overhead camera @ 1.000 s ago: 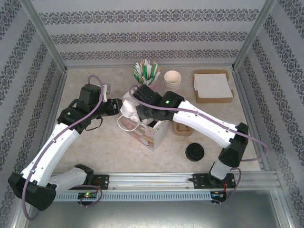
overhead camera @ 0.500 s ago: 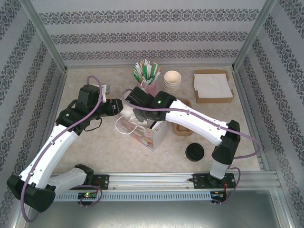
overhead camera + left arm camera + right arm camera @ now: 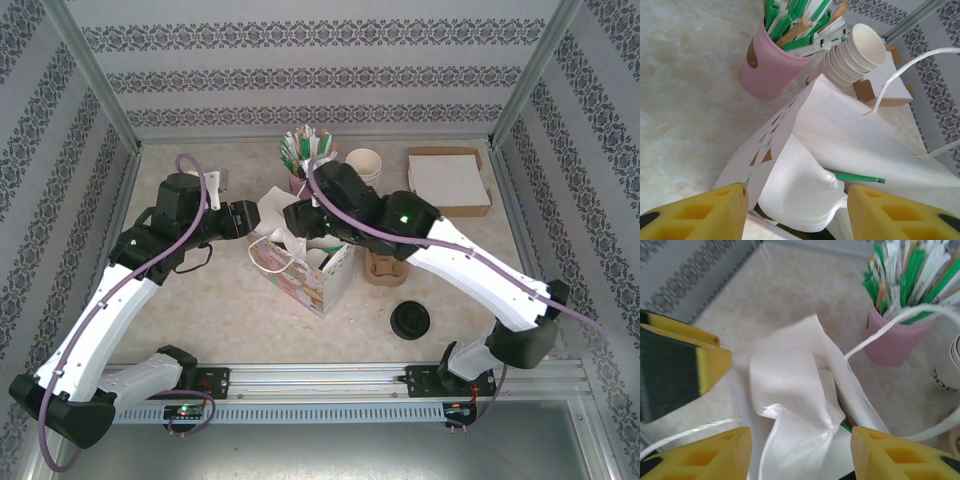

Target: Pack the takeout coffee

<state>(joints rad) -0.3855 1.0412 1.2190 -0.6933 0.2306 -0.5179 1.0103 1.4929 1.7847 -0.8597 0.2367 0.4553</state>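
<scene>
Our left gripper (image 3: 795,210), fingers spread, hangs at the 10 o'clock rim of the white patterned paper bag (image 3: 305,285). Our right gripper (image 3: 800,455), fingers likewise apart, hangs at its 12 o'clock. A black round lid (image 3: 410,320) sits on the worktop (image 3: 200,300) at the bag's 4 o'clock. It caps nothing.

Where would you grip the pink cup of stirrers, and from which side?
Probably the bare lower wall of the pink cup, approached level from the table on its left in the top view. Stirrers bristle from its mouth, blocking a top grasp; the stacked paper cups and the bag crowd its right and front.
</scene>
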